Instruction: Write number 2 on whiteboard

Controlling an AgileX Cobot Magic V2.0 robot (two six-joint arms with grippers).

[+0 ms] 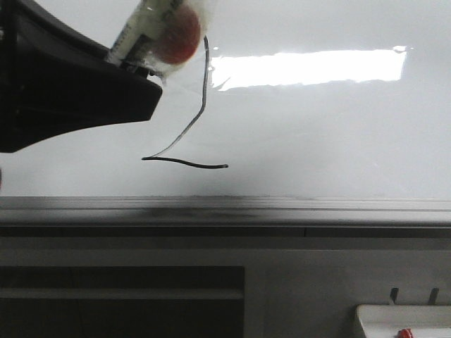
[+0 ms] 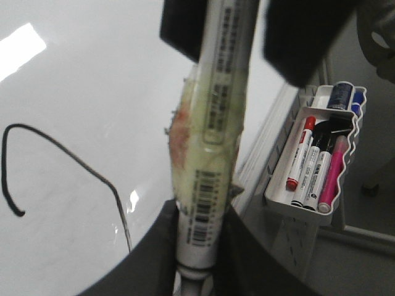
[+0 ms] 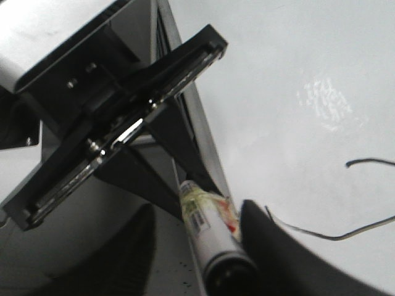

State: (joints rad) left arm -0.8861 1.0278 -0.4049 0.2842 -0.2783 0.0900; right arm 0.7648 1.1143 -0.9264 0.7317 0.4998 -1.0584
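The whiteboard (image 1: 317,134) fills the front view. A thin black number 2 (image 1: 190,164) is on it; its long diagonal and wavy base show, and its top is partly hidden behind the marker. The strokes also show in the left wrist view (image 2: 62,151) and the right wrist view (image 3: 333,237). My left gripper (image 2: 197,209) is shut on a white marker (image 2: 213,123) wrapped in yellowed tape with a red patch. The marker also shows in the front view (image 1: 151,32). My right gripper (image 3: 197,206) is open with its fingers either side of the same marker (image 3: 207,228).
A grey metal rail (image 1: 282,208) runs along the board's bottom edge. A bright light reflection (image 1: 310,67) lies on the board. A small white tray (image 2: 296,213) of several markers hangs beside the board; it shows at the lower right of the front view (image 1: 402,317) with a red item (image 1: 404,332).
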